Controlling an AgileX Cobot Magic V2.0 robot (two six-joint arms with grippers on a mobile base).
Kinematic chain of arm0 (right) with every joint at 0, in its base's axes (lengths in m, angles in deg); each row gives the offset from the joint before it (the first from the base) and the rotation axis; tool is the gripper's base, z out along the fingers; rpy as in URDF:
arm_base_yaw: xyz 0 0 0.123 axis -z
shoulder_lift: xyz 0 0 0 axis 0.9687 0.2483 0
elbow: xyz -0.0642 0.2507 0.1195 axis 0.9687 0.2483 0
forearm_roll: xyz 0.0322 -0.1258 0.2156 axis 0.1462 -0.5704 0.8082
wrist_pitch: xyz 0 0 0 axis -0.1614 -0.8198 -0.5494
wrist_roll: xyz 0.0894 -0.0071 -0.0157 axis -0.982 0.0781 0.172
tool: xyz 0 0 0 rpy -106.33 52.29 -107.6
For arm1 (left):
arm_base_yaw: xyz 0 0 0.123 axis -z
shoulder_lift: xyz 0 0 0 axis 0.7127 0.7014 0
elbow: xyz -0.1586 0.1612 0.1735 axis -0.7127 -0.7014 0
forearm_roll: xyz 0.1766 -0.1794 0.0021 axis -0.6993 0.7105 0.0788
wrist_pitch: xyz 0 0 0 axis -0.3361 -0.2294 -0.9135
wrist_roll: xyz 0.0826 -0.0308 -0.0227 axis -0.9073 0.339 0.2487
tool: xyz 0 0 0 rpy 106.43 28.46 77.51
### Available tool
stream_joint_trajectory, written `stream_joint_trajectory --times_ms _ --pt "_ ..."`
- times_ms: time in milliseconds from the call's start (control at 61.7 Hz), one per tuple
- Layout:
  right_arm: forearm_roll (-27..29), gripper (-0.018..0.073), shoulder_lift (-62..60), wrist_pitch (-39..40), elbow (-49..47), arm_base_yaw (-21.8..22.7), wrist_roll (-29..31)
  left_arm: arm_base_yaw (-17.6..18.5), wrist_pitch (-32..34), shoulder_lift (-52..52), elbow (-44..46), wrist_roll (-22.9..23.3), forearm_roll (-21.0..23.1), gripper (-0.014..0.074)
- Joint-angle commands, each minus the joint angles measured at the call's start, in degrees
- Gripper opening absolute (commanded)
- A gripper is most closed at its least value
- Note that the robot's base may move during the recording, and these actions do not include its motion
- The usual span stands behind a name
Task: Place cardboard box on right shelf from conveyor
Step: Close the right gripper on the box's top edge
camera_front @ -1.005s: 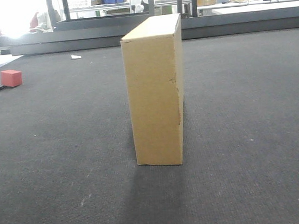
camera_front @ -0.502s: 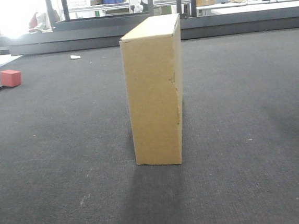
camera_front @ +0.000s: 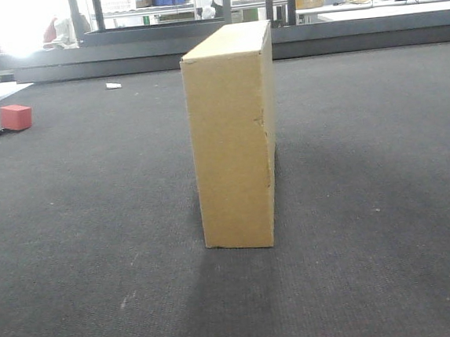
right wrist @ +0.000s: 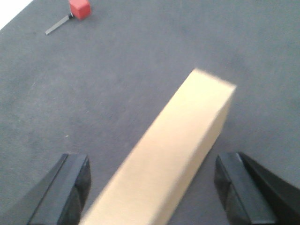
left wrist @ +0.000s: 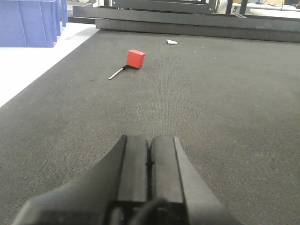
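**A:** Cardboard box (camera_front: 232, 136) is standing on its narrow edge in the middle of the conveyor (camera_front: 386, 202). How do you reckon it handles?

**B:** Light, I'd guess. It's plain corrugated board, and slim. The broad faces are stiff enough, but there's a crease down one front edge, so a hard squeeze could dent it there. The surface looks matte, not slippery. Standing that tall and thin, it would tip easily if nudged from the side.

**A:** So where do you take hold?

**B:** Across the thin dimension, pinching the two broad faces near the top and roughly mid-length, so it doesn't swing.

**A:** And the arms?

**B:** The right end effector (right wrist: 152, 187) hangs above the box, opened wide. One of its dark fingers (right wrist: 72, 183) is on each side of the box's top face, and neither touches it as far as I can tell. That view is blurred, and the box runs at a slant between the fingers. It has nothing in its grip.

**A:** The left one?

**B:** The left end effector (left wrist: 148, 159) is low over the belt, to the box's left, pointing toward the red cube (left wrist: 135, 58). Its fingers are pressed together and it holds nothing.

**A:** The right shelf?

**B:** I can't pick it out from here.
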Motion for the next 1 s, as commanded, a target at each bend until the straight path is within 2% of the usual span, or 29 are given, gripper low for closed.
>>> stream_joint_trajectory --times_ms 0,194,389,535,988 --pt "-4.5 0.0633 3.6 -3.7 -8.6 -2.1 -9.9 -0.1 4.9 -0.7 -0.6 0.0 0.3 -0.0116" --pt "-14.6 0.0633 14.4 -17.0 -21.2 -6.3 -25.7 -0.1 4.9 -0.7 -0.6 0.0 0.3 -0.0116" --pt "-20.9 0.0632 19.9 -24.0 -26.5 -8.1 -33.2 -0.1 4.9 -0.7 -0.6 0.0 0.3 -0.0116" --pt "-21.3 0.0632 21.5 -25.7 -26.5 -8.1 -35.4 -0.1 4.9 -0.7 -0.6 0.0 0.3 -0.0116" --pt "-19.9 0.0632 26.6 -26.9 -26.3 -7.2 -35.4 -0.1 4.9 -0.7 -0.6 0.0 0.3 -0.0116"
